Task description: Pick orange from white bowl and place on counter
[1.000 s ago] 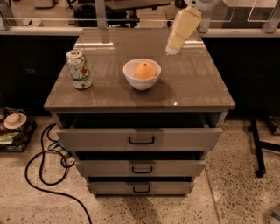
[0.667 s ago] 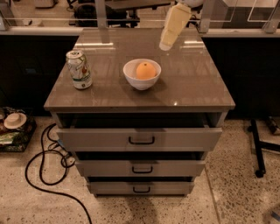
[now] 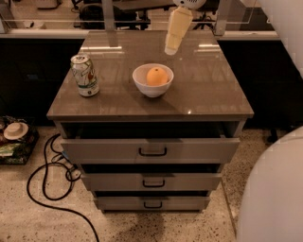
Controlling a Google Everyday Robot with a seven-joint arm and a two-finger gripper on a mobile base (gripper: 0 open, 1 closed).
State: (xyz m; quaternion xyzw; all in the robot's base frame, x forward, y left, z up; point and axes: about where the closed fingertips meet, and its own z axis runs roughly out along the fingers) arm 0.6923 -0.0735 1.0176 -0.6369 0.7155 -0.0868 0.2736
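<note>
Speckled floor filled the bottom of my view, with a black cable (image 3: 45, 182) looping across it at the left and a pale, rounded part of the robot's body (image 3: 277, 189) crowding in at the lower right. Rising from that floor was the grey drawer cabinet (image 3: 151, 204). Its three black-handled drawers faced me, and the top drawer (image 3: 151, 150) stood pulled out a little, leaving a dark gap under the counter (image 3: 208, 97). On that glossy grey-brown top, toward its left side, a green-and-white drink can (image 3: 85, 75) stood upright. Well apart from it, near the middle of the counter, sat the white bowl (image 3: 151, 89), and the orange (image 3: 157, 76) lay inside it. Farther back, the gripper (image 3: 171, 49) hung in the air over the rear part of the counter, behind the bowl and a little to its right as I saw it, tilted with its tip pointing down. It touched neither the bowl nor the orange. Whether it was spread or closed I could not tell. Beyond the cabinet ran a light ledge (image 3: 47, 33) with dark furniture (image 3: 92, 12) behind it.
</note>
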